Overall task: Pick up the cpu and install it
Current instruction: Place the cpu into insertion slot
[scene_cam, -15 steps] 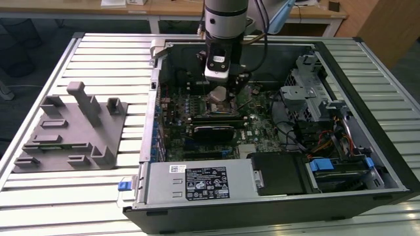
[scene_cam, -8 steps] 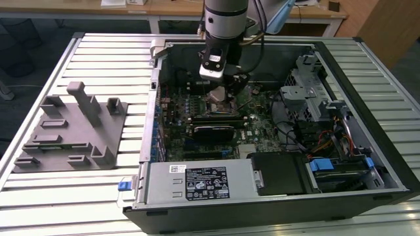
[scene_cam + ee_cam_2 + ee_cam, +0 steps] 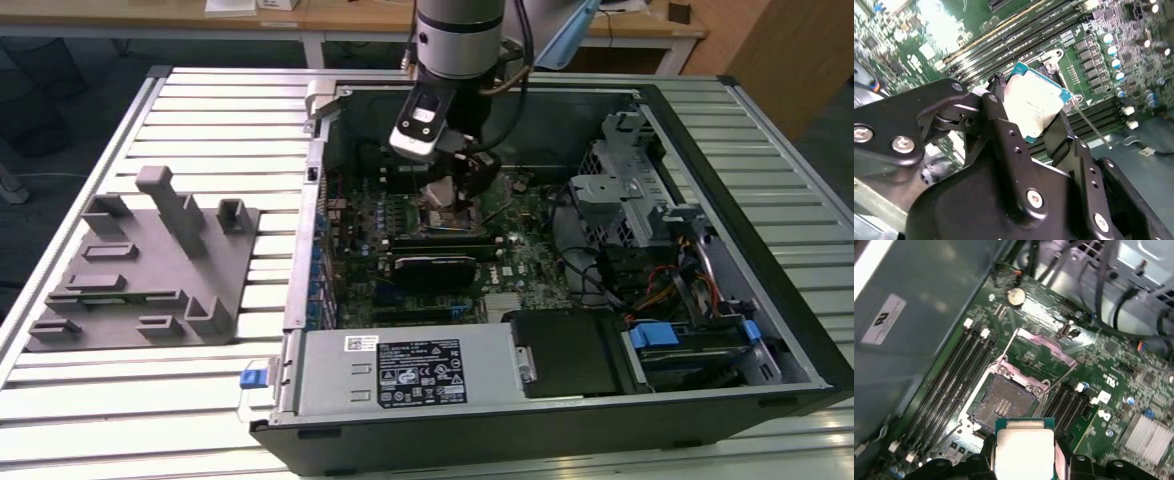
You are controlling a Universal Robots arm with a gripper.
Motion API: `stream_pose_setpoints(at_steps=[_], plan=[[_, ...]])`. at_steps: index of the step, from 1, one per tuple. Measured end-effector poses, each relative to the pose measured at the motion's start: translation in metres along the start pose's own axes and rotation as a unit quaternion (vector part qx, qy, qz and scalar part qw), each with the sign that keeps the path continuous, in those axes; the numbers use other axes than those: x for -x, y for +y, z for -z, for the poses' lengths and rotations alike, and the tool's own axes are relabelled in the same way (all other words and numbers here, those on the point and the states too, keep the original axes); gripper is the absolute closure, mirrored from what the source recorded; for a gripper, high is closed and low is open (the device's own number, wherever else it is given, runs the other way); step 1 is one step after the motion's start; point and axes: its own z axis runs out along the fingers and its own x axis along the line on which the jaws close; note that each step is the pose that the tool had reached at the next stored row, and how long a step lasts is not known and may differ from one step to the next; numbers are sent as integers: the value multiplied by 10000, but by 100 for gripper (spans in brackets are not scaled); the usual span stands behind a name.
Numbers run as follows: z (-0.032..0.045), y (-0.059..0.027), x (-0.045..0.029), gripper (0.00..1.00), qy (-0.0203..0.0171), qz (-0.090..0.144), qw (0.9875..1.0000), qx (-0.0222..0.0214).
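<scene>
Gripping the cpu [image 3: 1024,450] by two opposite edges, my gripper [image 3: 1030,119] clenched on it | cpu hangs over the open socket [image 3: 1003,401], apparently not touching it | I see the socket's load plate [image 3: 1046,347] hinged up.

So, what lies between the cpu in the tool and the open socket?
Nothing. In the first wrist view the stretch from the cpu, clamped in the tool, to the open socket is bare.

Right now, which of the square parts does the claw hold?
The silvery chip, gripped in the claw; the dark socket and ribbed metal block sit on the board.
</scene>
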Motion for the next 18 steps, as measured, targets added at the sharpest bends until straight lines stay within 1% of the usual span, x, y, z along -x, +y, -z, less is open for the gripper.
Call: stream_pose_setpoints(at_steps=[2, 4, 6, 9, 12, 14, 15, 18], plan=[[0, 0, 0, 45, -4, -188, 9998, -8], [-1, 0, 0, 45, -7, -367, 9993, -17], [-1, 0, 0, 45, -11, -546, 9985, -25], [-2, 0, 0, 45, -17, -815, 9967, -37], [-2, 0, 0, 45, -22, -1092, 9940, -50], [-3, 0, 0, 45, -26, -1270, 9919, -58], [-3, 0, 0, 45, -28, -1359, 9907, -62], [-3, 0, 0, 45, -33, -1629, 9866, -74]])
